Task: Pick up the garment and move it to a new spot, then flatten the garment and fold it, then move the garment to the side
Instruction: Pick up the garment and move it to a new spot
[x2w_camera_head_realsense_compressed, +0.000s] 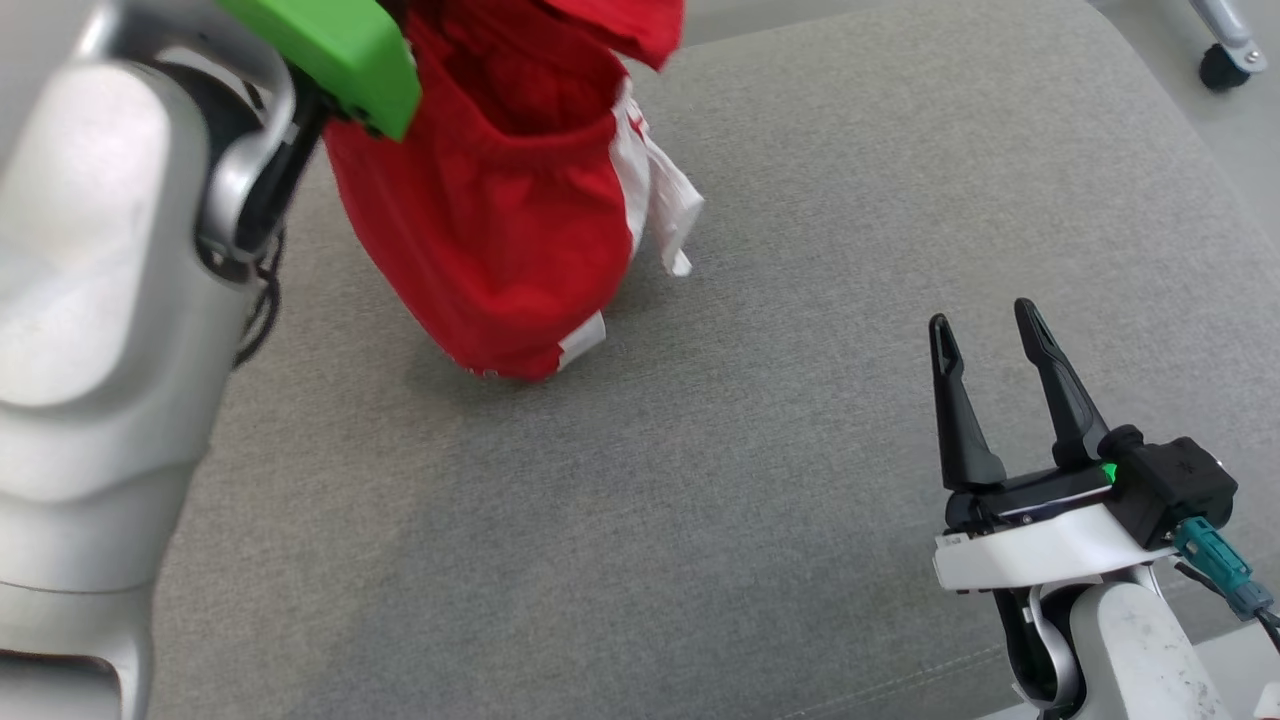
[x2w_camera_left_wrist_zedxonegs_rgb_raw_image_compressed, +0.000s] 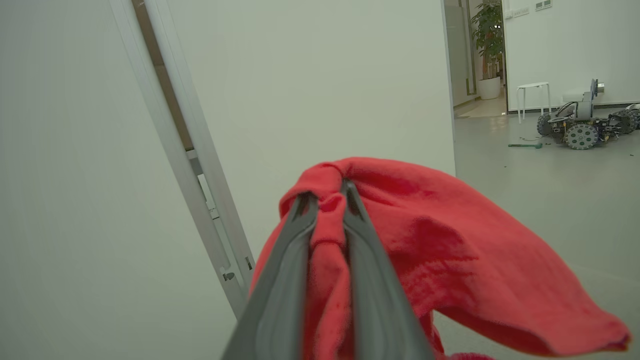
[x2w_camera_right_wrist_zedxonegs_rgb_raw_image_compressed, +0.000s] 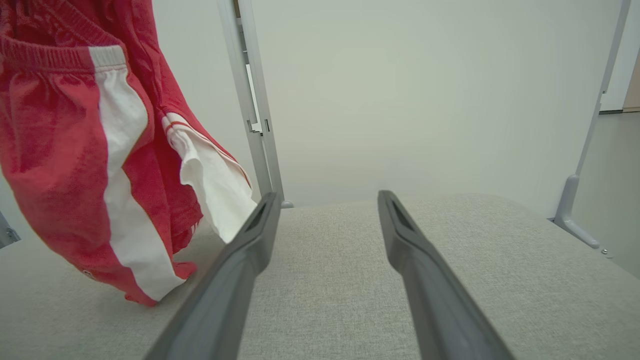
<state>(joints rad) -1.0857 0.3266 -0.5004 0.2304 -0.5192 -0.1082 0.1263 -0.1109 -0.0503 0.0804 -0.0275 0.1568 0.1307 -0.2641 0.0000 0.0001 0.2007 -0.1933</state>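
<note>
The pale left arm (x2w_camera_head_realsense_compressed: 80, 300) fills the left edge of the head view, with a green housing (x2w_camera_head_realsense_compressed: 340, 50) at its wrist. The left hand (x2w_camera_left_wrist_zedxonegs_rgb_raw_image_compressed: 326, 195) is pressed nearly together, pinching a bunched fold of the garment (x2w_camera_head_realsense_compressed: 500, 220), red shorts with white side stripes. The garment hangs straight down from that pinch, with its long axis upright, the elastic waistband high and the leg hems low. Its lowest hem reaches the grey fabric counter (x2w_camera_head_realsense_compressed: 700, 500) or sits just above it; I cannot tell which. Farther right, well apart from the garment, the right hand (x2w_camera_head_realsense_compressed: 985, 318) is spread wide and holds nothing, its fingers low over the counter.
</note>
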